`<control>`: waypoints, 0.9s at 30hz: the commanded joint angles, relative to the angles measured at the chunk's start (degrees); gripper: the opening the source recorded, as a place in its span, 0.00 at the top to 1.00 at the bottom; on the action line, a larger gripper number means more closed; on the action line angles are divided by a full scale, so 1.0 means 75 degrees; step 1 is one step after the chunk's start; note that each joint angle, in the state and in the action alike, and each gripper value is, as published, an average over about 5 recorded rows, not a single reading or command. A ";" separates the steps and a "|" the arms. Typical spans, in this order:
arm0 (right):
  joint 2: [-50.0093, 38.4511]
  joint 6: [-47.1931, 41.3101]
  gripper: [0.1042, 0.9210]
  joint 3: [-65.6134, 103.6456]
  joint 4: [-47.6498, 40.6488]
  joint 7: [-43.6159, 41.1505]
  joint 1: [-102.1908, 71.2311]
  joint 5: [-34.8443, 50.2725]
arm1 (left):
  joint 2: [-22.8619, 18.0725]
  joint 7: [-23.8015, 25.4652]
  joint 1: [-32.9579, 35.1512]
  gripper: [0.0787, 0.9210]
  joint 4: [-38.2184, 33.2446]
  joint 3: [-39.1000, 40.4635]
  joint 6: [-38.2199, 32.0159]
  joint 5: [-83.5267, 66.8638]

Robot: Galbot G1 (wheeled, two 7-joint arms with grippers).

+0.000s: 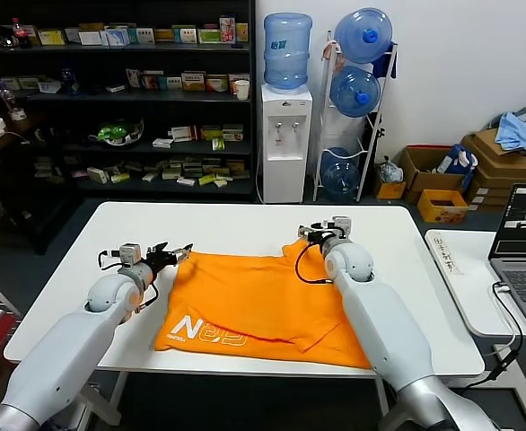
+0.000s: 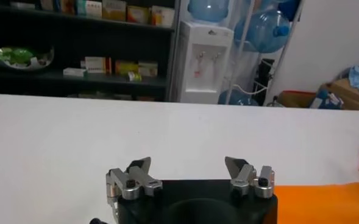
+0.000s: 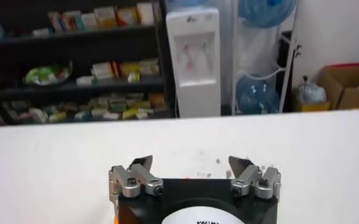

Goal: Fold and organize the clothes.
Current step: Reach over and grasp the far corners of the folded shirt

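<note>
The clothes are one bright orange T-shirt (image 1: 263, 296) lying flat on the white table (image 1: 227, 224), partly folded, with white lettering (image 1: 211, 330) near its front left corner. My left gripper (image 1: 179, 250) hovers open at the shirt's far left corner, holding nothing. In the left wrist view the left gripper (image 2: 189, 165) has its jaws wide apart over bare table, with the orange fabric (image 2: 325, 201) off to one side. My right gripper (image 1: 310, 232) stands open at the shirt's far right corner. In the right wrist view the right gripper (image 3: 190, 164) is also empty above the white tabletop.
A laptop (image 1: 523, 242) sits on a side table to the right. Behind the table stand a water dispenser (image 1: 285, 144), a bottle rack (image 1: 357, 90) and dark shelves (image 1: 119, 99). Cardboard boxes (image 1: 505, 166) carry a blue-grey clothes heap (image 1: 521, 128).
</note>
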 commanded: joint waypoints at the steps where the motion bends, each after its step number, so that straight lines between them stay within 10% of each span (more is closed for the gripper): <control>1: 0.0471 -0.0457 0.12 -0.0217 -0.1104 -0.0040 0.0396 -0.0218 | -0.0177 0.0109 -0.0600 0.12 0.0694 0.0426 0.0260 -0.0061; 27: 0.0399 -0.0219 0.12 -0.0147 -0.1234 -0.0161 0.0548 -0.0309 | -0.0364 0.0159 -0.0632 0.12 0.0805 0.0641 0.0181 0.0230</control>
